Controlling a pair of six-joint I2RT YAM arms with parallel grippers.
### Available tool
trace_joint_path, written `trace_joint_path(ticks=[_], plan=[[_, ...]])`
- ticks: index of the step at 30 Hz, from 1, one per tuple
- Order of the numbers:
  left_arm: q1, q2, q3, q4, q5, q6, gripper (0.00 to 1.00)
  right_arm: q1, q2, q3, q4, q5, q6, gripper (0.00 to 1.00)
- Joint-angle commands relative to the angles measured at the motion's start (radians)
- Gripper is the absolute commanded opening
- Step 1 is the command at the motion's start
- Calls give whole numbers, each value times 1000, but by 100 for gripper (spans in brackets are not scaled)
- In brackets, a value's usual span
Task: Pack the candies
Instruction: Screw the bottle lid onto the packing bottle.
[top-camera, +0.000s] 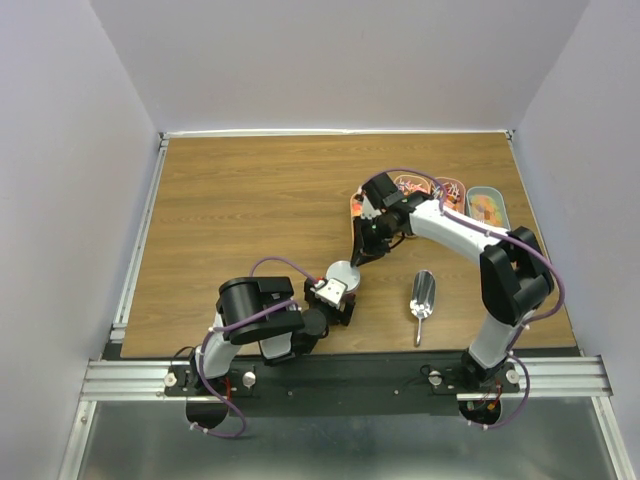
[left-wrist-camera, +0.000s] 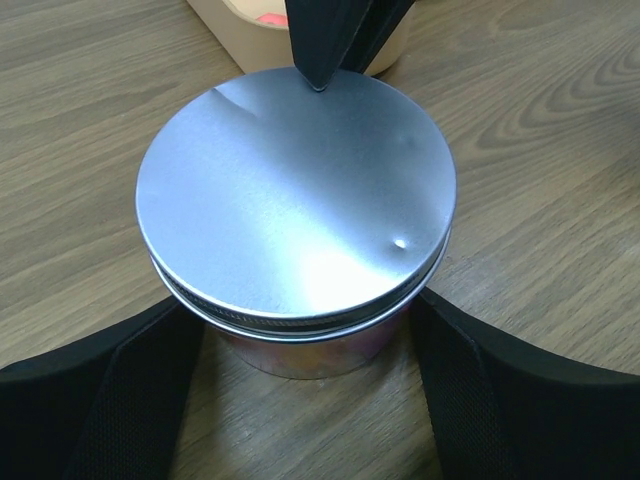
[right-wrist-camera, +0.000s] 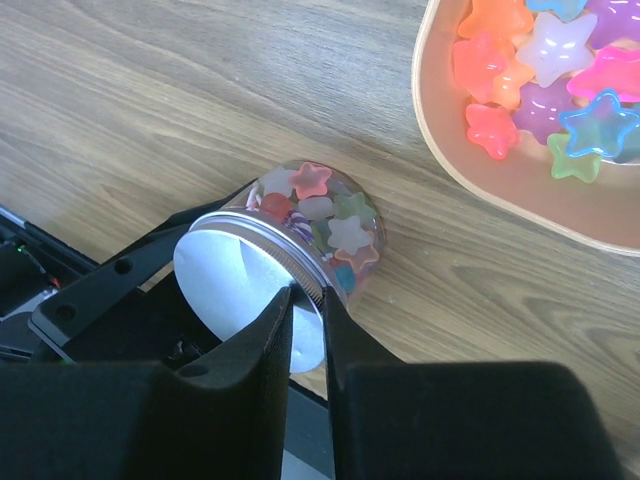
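Left tool (left-wrist-camera: 305, 320) wide, clamping jar (right-wrist-camera: 320, 225) — hold firm; right tool (right-wrist-camera: 307, 310) narrow at lid (left-wrist-camera: 295, 200) rim, grip unclear — press evenly, centred.

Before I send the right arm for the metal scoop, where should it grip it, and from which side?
Grip the scoop by its thin handle, coming straight down with the fingers set across it. It lies flat on the table, with the handle towards the near edge. The bowl at the far end looks too broad to pinch well.
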Motion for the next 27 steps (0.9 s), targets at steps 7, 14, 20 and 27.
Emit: trace_joint_path(ticks=[7,14,20,27], plan=[[21,76,-36,429,10,12,86,-3,-92,-113,-1,11,40,22],[20,79,-28,425,17,7,86,-1,-146,-160,0,6,79,22],[20,81,-30,428,22,4,86,0,-169,-159,-3,46,74,28],[21,87,-43,443,26,-14,86,-1,-103,-36,-7,70,33,41]])
